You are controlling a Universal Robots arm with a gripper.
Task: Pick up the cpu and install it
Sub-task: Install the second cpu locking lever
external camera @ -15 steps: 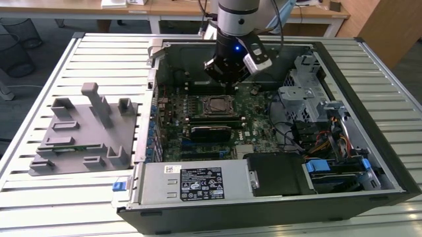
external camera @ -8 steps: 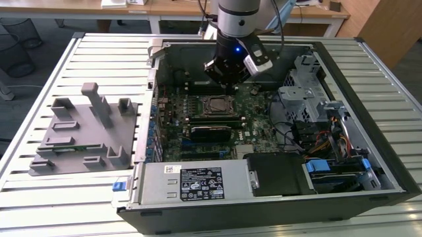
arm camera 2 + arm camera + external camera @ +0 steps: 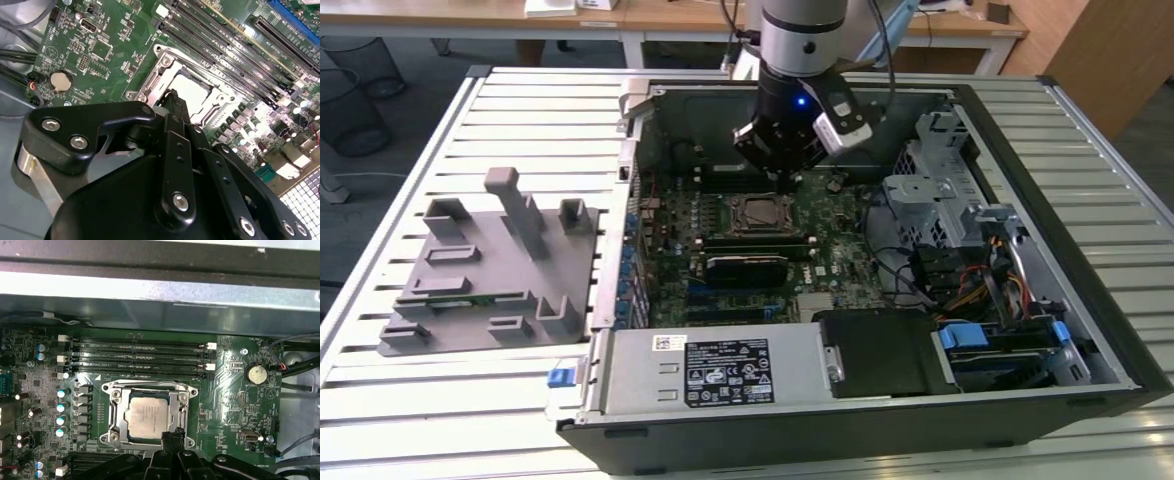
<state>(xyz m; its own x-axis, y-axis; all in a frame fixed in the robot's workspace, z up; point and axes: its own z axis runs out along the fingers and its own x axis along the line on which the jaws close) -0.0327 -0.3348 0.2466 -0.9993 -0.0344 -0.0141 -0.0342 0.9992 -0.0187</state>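
An open desktop computer case (image 3: 1067, 330) is lying on its side on a slatted metal table (image 3: 454, 400), with a grey fixture plate (image 3: 494, 270) of moulded holders sitting just beside it toward the exterior view's left. A green memory stick (image 3: 460, 297) is lying in one of that plate's slots. Inside the case, the green motherboard (image 3: 834, 225) is facing upward, and a silver, labelled power supply (image 3: 707, 370) is occupying the near side.

The robot arm (image 3: 801, 40) is reaching down into the case from above, and its black gripper (image 3: 783, 183) is hanging over the far edge of the CPU socket (image 3: 765, 215). In the first wrist view, the gripper (image 3: 171, 436) is showing its narrow fingers drawn together into a single tip, clamped on nothing, with that tip sitting at the socket frame's (image 3: 114, 415) edge by one corner of the chip. In the second wrist view the gripper (image 3: 172, 97) is appearing the same way, fingers together just above the socket.

The cpu (image 3: 147, 416) is sitting flat inside the metal socket frame, its silver-grey top facing up, and it is showing likewise in the second wrist view (image 3: 197, 90). Rows of empty memory slots (image 3: 137, 360) are running alongside the socket, and a round coin cell battery (image 3: 256, 373) is sitting apart from it on the board.
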